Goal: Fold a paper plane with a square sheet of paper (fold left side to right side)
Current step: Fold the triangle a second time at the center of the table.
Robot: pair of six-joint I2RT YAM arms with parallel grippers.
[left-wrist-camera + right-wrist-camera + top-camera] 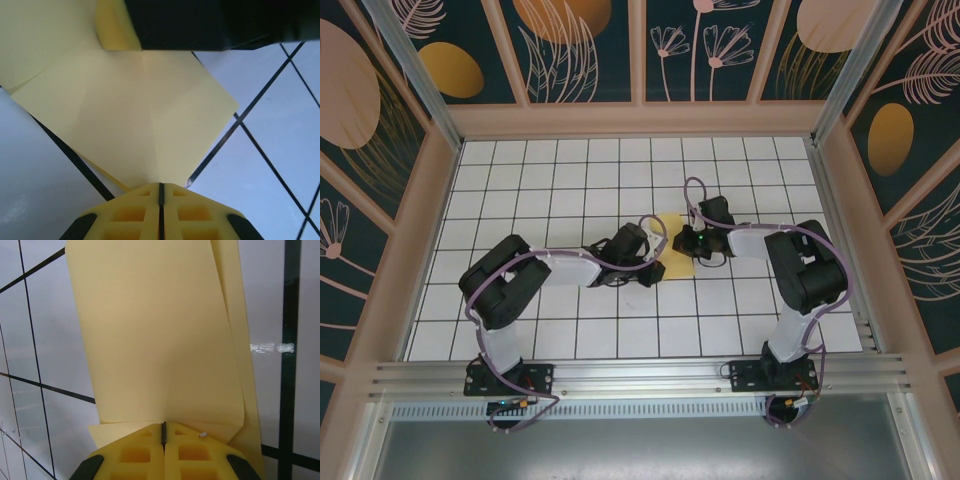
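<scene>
We're mid-fold: left tool (161, 190) nearly closed and right tool (163, 427) closed, tips on the square sheet of paper (160, 340). Next we'd press the crease flat.

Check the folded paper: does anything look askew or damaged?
Slightly askew: on the paper, the top layer leaves a narrow strip of lower layer showing along the right edge, right wrist view. No tears visible.

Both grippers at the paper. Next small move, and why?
Probably nudge the left gripper, nearly shut at the paper, slightly toward the right gripper. The upper layer stops short and leaves a strip of the lower layer uncovered, so the edges look misaligned.
</scene>
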